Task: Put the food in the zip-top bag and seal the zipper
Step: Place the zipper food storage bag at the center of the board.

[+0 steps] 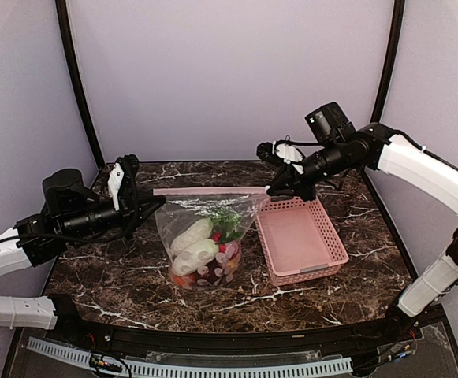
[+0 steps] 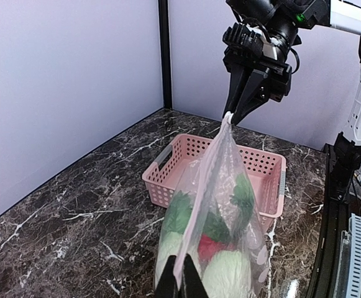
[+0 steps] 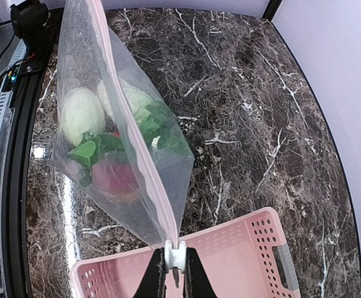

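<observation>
At centre of the top view, zip-top bag (image 1: 205, 236) hung by its mouth edge between the two grippers, body sagging low over the marble table (image 1: 118, 276); touching it or not, impossible to tell. Along the top, zipper (image 1: 209, 190) drawn out as a straight pale-pink line from centre left to centre right.

At the left end of that strip, left gripper (image 1: 156, 200) clamped on it. In the left wrist view, its dark fingertips (image 2: 166, 287) at bottom centre, pinched on the near bag edge.

At the right end, right gripper (image 1: 270, 189) clenched on the strip, above the far left corner of the pink mesh basket (image 1: 335, 248). In the right wrist view, fingers squeezed at bottom centre around the small white slider tab (image 3: 175, 254). Strip seen there as a single line, both halves together along the visible length.

Inside the bag, food (image 1: 203, 256) heaped at the bottom: white oblong pieces (image 1: 191, 236), green leaves (image 1: 227, 220) above them, red and maroon fruit (image 3: 115, 177) low in the pile.

Basket flat on the table, just right of the bag.
</observation>
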Motion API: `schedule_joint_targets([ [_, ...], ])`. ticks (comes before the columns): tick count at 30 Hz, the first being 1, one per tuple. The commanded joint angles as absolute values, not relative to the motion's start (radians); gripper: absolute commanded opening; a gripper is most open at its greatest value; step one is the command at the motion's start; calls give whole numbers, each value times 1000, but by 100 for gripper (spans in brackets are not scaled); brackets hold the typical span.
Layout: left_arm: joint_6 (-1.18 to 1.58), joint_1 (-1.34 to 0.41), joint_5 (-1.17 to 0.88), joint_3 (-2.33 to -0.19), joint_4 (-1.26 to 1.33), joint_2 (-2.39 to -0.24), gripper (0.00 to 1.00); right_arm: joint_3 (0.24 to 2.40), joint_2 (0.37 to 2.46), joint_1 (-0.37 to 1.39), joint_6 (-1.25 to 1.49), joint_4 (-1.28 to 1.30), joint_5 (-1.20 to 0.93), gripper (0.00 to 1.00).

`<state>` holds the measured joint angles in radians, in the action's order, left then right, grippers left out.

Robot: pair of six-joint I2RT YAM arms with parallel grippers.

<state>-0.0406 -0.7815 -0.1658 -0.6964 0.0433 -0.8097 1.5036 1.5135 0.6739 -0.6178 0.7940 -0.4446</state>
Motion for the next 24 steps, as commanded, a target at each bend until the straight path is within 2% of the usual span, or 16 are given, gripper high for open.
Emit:
schedule_joint_targets([
  [1, -42, -742, -84, -696, 145, -866, 1, 1554, 1552, 636, -630, 839, -364, 0],
  [5, -104, -664, -79, -780, 227, -1045, 1, 1732, 1676, 632, -631, 811, -370, 0],
  [7, -116, -608, -143, -848, 244, -1130, 1, 1859, 1751, 627, -630, 824, -367, 0],
  [10, -102, -517, -216, -946, 276, -1201, 1, 2046, 1849, 620, -632, 858, -359, 0],
  [13, -126, -483, -275, -996, 282, -1235, 1, 2126, 1881, 617, -632, 862, -380, 0],
  [17, -174, -476, -335, -989, 223, -1220, 1, 2055, 1854, 617, -630, 842, -450, 0],
  [21, -210, -476, -417, -885, 143, -1154, 1, 1809, 1761, 622, -637, 757, -576, 3],
  [22, -210, -476, -430, -865, 115, -1125, 2, 1761, 1739, 626, -636, 732, -604, 4],
  [24, -207, -476, -459, -813, 36, -1076, 12, 1613, 1699, 645, -633, 700, -646, 8],
])
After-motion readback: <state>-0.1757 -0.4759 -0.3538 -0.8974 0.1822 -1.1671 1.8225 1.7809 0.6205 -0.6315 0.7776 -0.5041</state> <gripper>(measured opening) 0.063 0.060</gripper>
